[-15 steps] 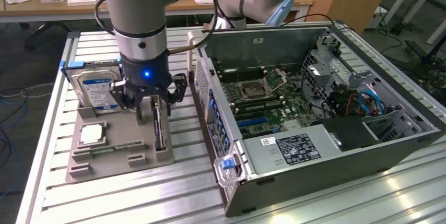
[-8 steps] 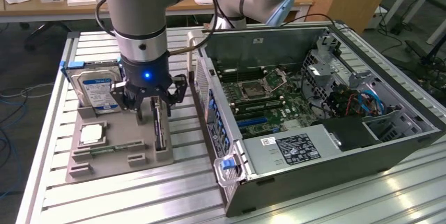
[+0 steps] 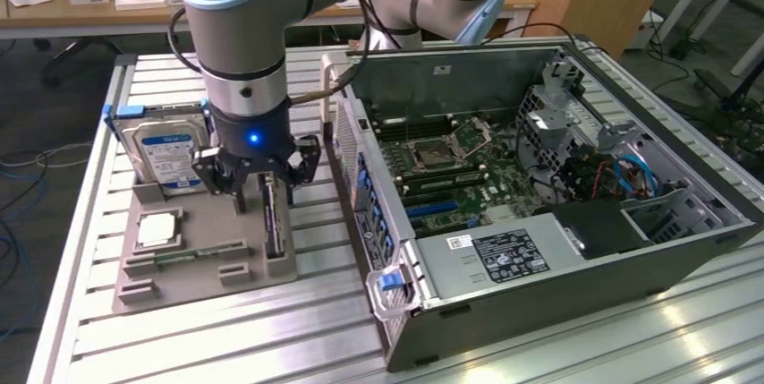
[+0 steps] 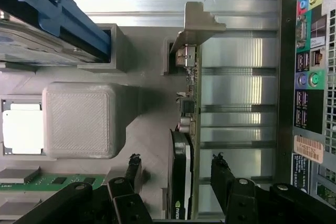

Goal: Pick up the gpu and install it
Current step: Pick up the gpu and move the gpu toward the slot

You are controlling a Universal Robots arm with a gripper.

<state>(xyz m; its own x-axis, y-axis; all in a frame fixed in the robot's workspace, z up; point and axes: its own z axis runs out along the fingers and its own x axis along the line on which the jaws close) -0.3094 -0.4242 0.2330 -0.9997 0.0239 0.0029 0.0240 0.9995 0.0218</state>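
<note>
The end effector (image 3: 265, 189) hangs low over the gray tray (image 3: 197, 218) on the tabletop (image 3: 215, 339), and its jaws are wide open. The gpu (image 3: 272, 227) stands on its edge in a slot of the tray, at the side nearest to the computer case (image 3: 538, 223). In the wrist view the two fingers (image 4: 134, 174) stand one at each side of the gpu (image 4: 181, 182), with a gap at both sides, so nothing is held. The silver bracket (image 4: 197, 24) is at the end of the card far from the fingers. In the same tray the hard drive (image 3: 167, 156) stands upright and the processor (image 3: 157, 230) lies flat. The case lies open, and its motherboard (image 3: 448, 160) is visible.
</note>
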